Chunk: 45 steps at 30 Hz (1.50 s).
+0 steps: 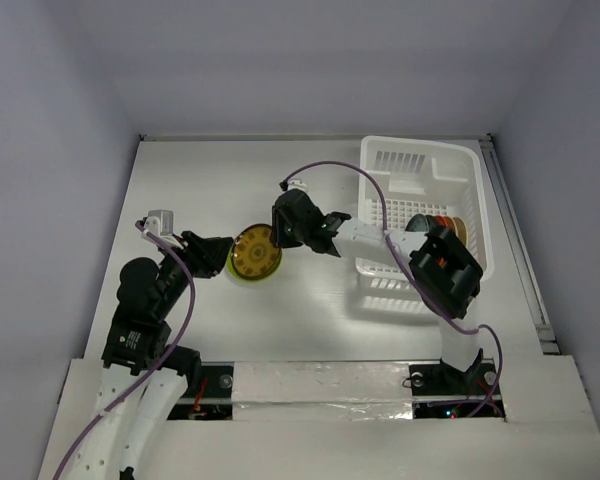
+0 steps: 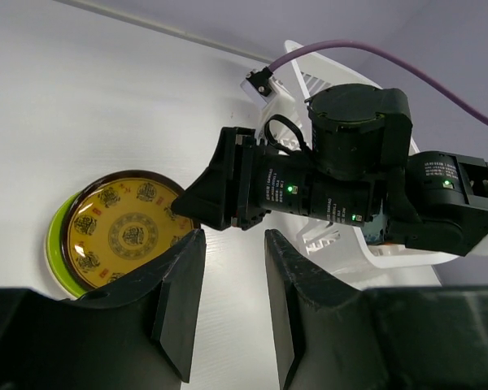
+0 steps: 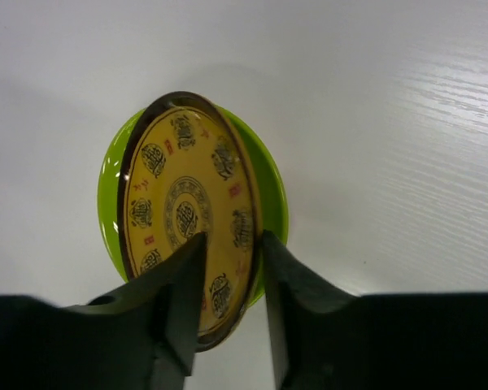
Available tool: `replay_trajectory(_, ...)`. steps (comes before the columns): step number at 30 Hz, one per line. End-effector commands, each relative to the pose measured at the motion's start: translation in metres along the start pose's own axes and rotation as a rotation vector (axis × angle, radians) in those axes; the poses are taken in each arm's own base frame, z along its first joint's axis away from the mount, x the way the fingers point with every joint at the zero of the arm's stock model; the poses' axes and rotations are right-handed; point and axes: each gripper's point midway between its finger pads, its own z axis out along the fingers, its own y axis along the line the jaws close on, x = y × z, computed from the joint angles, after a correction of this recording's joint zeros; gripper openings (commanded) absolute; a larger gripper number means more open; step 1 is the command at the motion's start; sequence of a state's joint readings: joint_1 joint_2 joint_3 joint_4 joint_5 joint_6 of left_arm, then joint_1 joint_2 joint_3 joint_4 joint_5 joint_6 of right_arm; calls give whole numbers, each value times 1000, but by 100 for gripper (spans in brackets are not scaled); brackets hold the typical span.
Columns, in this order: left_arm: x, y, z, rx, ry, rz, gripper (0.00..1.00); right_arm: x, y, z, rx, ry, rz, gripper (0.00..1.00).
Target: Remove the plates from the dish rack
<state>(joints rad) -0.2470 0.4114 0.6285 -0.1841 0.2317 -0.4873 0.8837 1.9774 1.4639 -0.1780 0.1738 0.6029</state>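
Standing by the table (image 1: 180,180), I'm watching the unloading somewhere in its middle stretch, by my reckoning. The right arm is reaching across from the white dish rack (image 1: 420,160) at the far right to the middle of the table. Its right hand (image 3: 230,244) is pinching the rim of a yellow plate (image 3: 179,219) with a brown edge and dark medallions, one finger on each face. That plate is sitting tilted on, or just over, a green plate (image 3: 270,187) that is lying flat on the table well apart from the rack. From the wrist view I cannot tell whether the yellow one is fully resting on the green one yet or only hanging against it. So I'm counting one plate as properly out and a second as being set down on top of it, not yet let go. The left hand (image 2: 233,244) is hovering just beside the pair on their left side, its fingers spread with nothing between them, and it is not touching either plate. Back in the rack, more plates (image 1: 442,222) are standing together near the right wall, partly hidden by the right arm's elbow. I'm making out an orange-red one and something dark, but I cannot count them. As I'm judging it, the release of the yellow plate is the step in hand, and then the ones in the rack are waiting to be fetched and brought over.
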Motion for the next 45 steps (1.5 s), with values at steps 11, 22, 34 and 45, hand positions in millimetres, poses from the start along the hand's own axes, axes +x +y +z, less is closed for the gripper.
replay_trajectory(11, -11, -7, 0, 29, -38, 13, 33, -49, -13, -70, 110, -120, -75, 63)
replay_trajectory(22, -11, -8, 0, 36, -39, 14, 33, -72, -185, -234, 691, -283, -51, 0)
replay_trajectory(34, -9, -8, 3, 34, -24, 10, 33, -57, -268, -271, 845, -210, 34, 38)
replay_trajectory(45, -9, -8, 1, 37, -29, 14, 33, -45, -289, -246, 862, -82, 11, 34)
